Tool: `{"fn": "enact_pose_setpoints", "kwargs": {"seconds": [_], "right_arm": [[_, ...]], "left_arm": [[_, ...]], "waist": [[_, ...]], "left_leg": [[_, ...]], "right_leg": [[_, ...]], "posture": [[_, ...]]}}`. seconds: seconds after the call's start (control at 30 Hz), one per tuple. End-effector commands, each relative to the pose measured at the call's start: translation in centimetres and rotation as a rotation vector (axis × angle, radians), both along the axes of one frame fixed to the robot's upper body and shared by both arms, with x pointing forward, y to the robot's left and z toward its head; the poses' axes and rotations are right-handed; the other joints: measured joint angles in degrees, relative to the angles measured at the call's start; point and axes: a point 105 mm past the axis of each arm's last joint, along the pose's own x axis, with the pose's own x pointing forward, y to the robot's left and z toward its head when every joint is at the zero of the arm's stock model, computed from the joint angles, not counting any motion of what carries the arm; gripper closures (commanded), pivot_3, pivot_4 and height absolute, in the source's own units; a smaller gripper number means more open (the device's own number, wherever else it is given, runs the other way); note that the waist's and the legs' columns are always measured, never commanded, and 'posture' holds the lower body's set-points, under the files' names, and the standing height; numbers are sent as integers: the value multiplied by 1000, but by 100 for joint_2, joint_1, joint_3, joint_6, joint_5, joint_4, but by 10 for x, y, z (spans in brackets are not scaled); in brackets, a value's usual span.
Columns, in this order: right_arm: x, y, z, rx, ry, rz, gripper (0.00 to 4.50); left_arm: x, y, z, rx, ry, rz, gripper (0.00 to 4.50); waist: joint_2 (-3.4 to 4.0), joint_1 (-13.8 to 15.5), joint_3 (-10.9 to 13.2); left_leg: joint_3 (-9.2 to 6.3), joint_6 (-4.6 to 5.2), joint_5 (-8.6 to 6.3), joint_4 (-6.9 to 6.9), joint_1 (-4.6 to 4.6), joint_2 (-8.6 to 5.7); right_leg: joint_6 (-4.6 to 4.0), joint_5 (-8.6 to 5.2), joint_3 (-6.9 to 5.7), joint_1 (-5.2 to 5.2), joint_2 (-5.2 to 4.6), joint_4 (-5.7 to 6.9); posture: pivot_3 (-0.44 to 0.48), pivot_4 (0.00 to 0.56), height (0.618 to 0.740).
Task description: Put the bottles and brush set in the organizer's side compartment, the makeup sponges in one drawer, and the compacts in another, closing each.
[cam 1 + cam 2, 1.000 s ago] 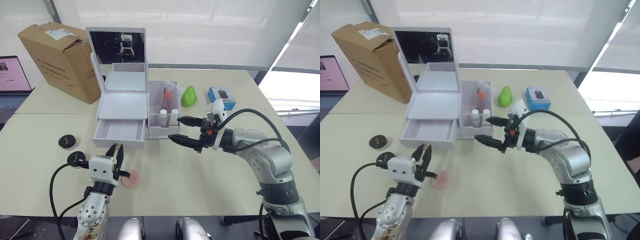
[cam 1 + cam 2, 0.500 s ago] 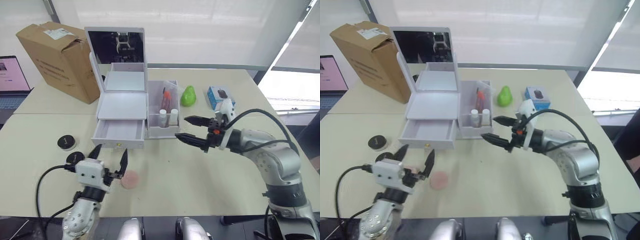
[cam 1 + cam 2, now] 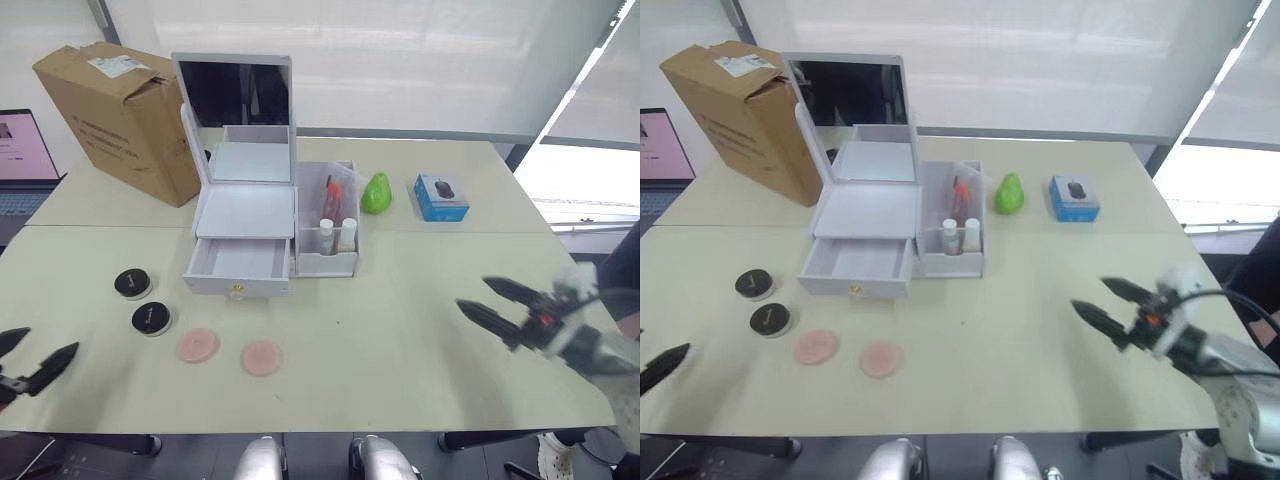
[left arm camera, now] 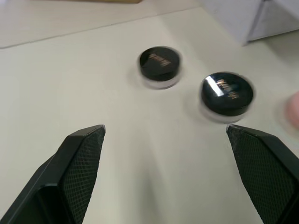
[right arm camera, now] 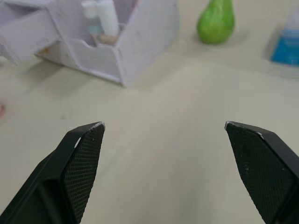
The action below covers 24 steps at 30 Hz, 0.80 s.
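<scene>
**Both grippers spread and empty, sponges and compacts waiting on the table**

Nearest, at 8 o'clock, the left gripper [image 3: 30,370] hangs spread wide, holding nothing; at 4 o'clock the right gripper [image 3: 500,308] likewise. Two pink makeup sponges [image 3: 197,345] lie before the organizer [image 3: 245,215], two black compacts [image 3: 152,318] at 9 o'clock. Its lower drawer [image 3: 240,263] stands open, apparently ready to receive them. Bottles [image 3: 327,236] already stand in the side compartment.

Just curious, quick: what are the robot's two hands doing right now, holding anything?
Left hand: open, holding nothing.
Right hand: open, holding nothing.
</scene>
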Motion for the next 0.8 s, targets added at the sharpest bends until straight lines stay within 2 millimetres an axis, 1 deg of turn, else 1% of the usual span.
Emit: {"fn": "enact_pose_setpoints", "kwargs": {"seconds": [0.03, 0.1, 0.17, 0.27, 0.33, 0.4, 0.5, 0.6, 0.7, 0.73, 0.8], "right_arm": [[-22, -29, 7, 35, -3, -42, 0], [-29, -34, 2, 19, 12, -52, 0], [-28, -38, 7, 29, -14, -77, 0], [-22, -30, 16, 40, -52, -58, 0], [-19, -25, 18, 44, -65, -44, 0], [-16, -20, 19, 48, -72, -28, 0], [-8, 2, 30, 65, -110, 47, 0], [1, 32, 47, 94, -150, 151, 0], [7, 62, 63, 107, -185, 259, 0], [8, 68, 67, 109, -194, 279, 0], [13, 97, 84, 139, -233, 376, 0]], "left_arm": [[3, 12, 11, 31, -18, -20, 32], [5, 15, 13, 37, -23, -24, 32], [7, 17, 14, 40, -25, -31, 32], [9, 14, 10, 29, -18, -53, 32], [10, 10, 7, 16, -16, -61, 32], [10, 7, 5, -2, -18, -65, 32], [9, -3, -2, -32, -12, -92, 32], [8, -29, -9, -71, -20, -146, 32], [5, -66, -15, -131, -31, -214, 32], [4, -75, -16, -146, -29, -229, 32], [0, -118, -24, -212, -36, -312, 32]], "waist": [[2, -3, 0], [-3, -30, 0], [-5, -60, -1], [-4, -85, -1], [-3, -88, -1], [-4, -76, -1], [-3, -50, -1], [-3, -51, -1], [-8, -41, 0], [-10, -28, 1], [-15, -15, 1]], "left_leg": [[0, 0, 0, -5, 1, 0], [3, -5, -3, -38, 15, -1], [11, -7, -4, -66, 21, -2], [15, -7, -4, -71, 24, 5], [19, -7, -4, -71, 29, 7], [37, -7, -3, -72, 53, 7], [43, -7, -4, -72, 55, 11], [45, -7, -4, -74, 55, 15], [38, -8, -5, -72, 53, 15], [36, -8, -4, -71, 51, 14], [41, -8, -4, -69, 46, 8]], "right_leg": [[0, 0, 0, -1, -6, 1], [0, 0, -1, -5, -25, -2], [1, 0, -26, -6, -55, -8], [1, 0, -72, -6, -76, -6], [2, 1, -98, 1, -84, -2], [1, 1, -117, -2, -82, -2], [0, 1, -123, -1, -82, 1], [0, 1, -120, -2, -92, 0], [1, 2, -121, -2, -103, 0], [2, 2, -121, -1, -104, 0], [3, 3, -122, 1, -104, 0]], "posture": [[0, 150, 740], [0, 150, 740], [0, 150, 740], [0, 150, 740], [0, 150, 740], [0, 150, 740], [0, 150, 740], [0, 150, 740], [0, 150, 740], [0, 150, 740], [0, 150, 740]]}}
